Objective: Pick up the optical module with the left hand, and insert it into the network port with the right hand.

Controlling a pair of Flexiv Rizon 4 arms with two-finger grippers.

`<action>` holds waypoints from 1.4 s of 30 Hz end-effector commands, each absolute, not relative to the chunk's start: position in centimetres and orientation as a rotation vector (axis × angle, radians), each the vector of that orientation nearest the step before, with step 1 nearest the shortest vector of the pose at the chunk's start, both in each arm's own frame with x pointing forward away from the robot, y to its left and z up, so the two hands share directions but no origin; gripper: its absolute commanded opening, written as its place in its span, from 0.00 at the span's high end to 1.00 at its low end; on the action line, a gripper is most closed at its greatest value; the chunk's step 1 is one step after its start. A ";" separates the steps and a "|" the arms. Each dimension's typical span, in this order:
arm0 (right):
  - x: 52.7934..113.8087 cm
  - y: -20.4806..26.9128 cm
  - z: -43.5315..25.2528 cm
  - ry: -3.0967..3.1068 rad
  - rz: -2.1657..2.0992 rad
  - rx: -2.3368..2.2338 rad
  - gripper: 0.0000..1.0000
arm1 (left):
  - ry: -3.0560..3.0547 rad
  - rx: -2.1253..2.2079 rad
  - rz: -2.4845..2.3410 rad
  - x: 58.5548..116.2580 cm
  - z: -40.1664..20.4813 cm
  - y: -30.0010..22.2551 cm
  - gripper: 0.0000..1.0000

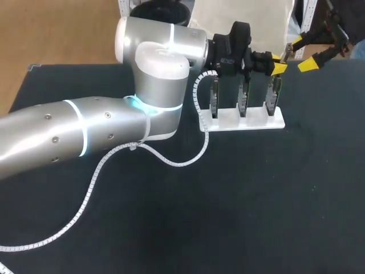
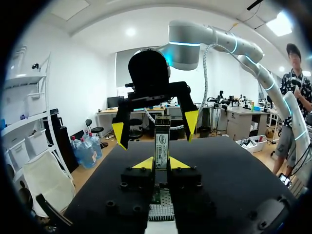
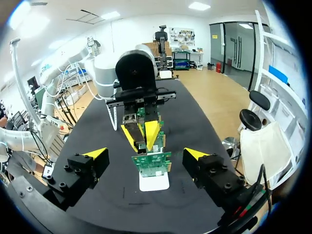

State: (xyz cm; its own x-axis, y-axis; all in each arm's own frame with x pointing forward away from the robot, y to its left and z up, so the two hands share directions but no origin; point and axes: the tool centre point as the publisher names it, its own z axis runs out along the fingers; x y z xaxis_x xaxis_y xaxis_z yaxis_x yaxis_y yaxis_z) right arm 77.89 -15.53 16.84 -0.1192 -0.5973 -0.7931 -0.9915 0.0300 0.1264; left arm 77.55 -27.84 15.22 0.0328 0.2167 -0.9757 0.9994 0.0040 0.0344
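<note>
Upright, the optical module [image 2: 162, 142] stands clamped between the left fingers [image 2: 145, 164]

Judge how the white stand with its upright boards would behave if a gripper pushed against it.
Likely apt to tip or slide: the white stand is a narrow base, with three circuit boards standing tall on edge in it. It looks stiff and probably light, and no clamp shows holding it to the table. The thin boards are probably fragile.
</note>
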 end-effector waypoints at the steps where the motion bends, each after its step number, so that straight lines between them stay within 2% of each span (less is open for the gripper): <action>1: 77.7 -15.3 17.7 1.753 0.921 -1.617 0.00 | 1.346 1.381 -1.068 77.7 15.2 -27.9 1.00; 42: 77.3 -12.5 19.4 1.621 0.973 -1.677 0.00 | 1.346 1.381 -1.068 77.7 15.2 -27.9 1.00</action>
